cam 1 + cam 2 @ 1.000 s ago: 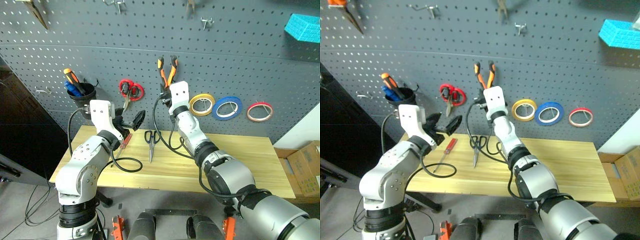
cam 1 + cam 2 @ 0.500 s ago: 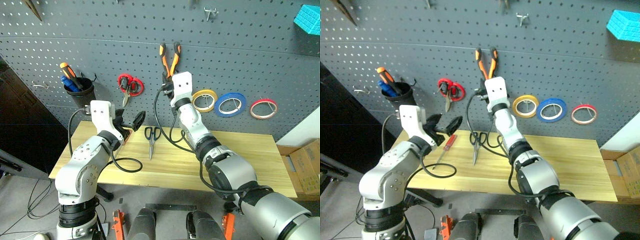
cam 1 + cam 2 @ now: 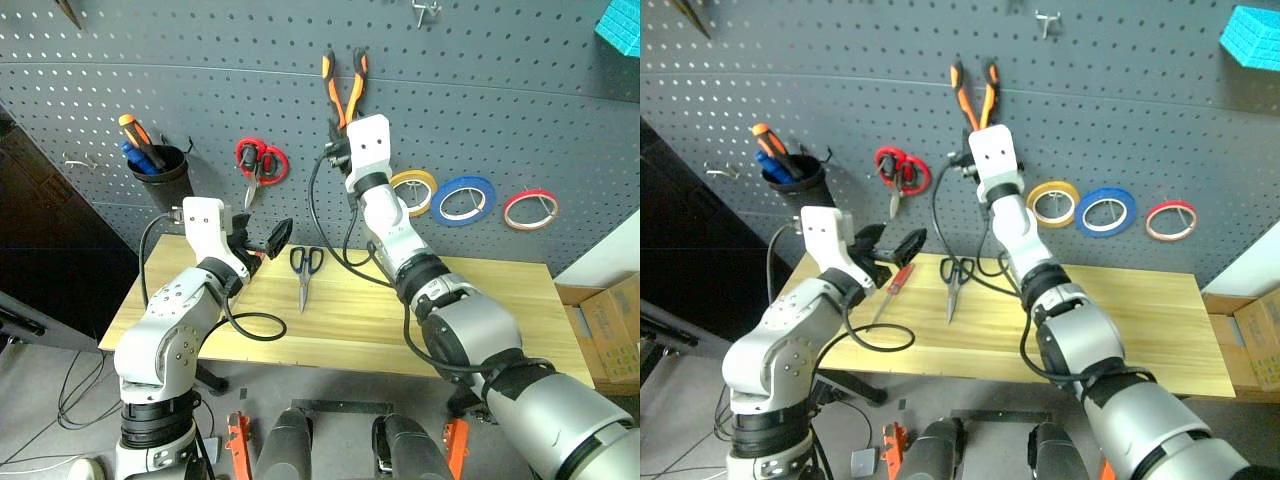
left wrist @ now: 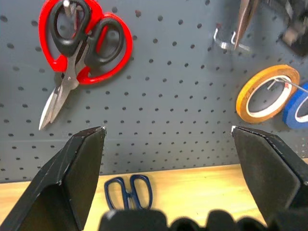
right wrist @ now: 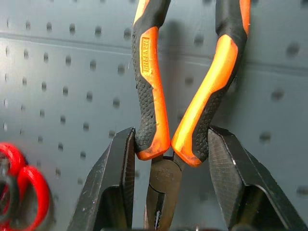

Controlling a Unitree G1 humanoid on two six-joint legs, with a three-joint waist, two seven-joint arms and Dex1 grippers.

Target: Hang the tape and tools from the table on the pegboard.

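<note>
Up against the pegboard (image 3: 520,110), the right gripper (image 5: 168,159) held the needle-nose pliers (image 3: 342,90) with their orange-and-black handles pointing up and the dark nose pointing down between the fingers. Its two black fingers were clamped on the lower ends of the handles, one finger pressing each handle from outside. A line of raised lettering ran along the orange part of one handle, too small to read for certain. Whether the pliers already sat on a hook could not be told.

The left gripper (image 3: 262,243) hovered well above the table (image 3: 500,300), near its left end, with its fingers spread wide apart and nothing between them.

On the light wood lay the dark-blue-handled scissors (image 3: 304,274), blades pointing toward the near edge, and just to their left the small red-handled screwdriver (image 3: 895,285), partly hidden by the left gripper in the left eye view. Both rested flat on the planks.

The red tape (image 3: 531,208) hung on the board at the far right of a row of three rolls, beside a blue roll (image 3: 463,199) and a yellow roll (image 3: 414,189). Further left hung red-handled scissors (image 3: 257,165), and a black cup (image 3: 163,180) on the board held an orange-and-black screwdriver (image 3: 136,137). No other writing was legible anywhere.
</note>
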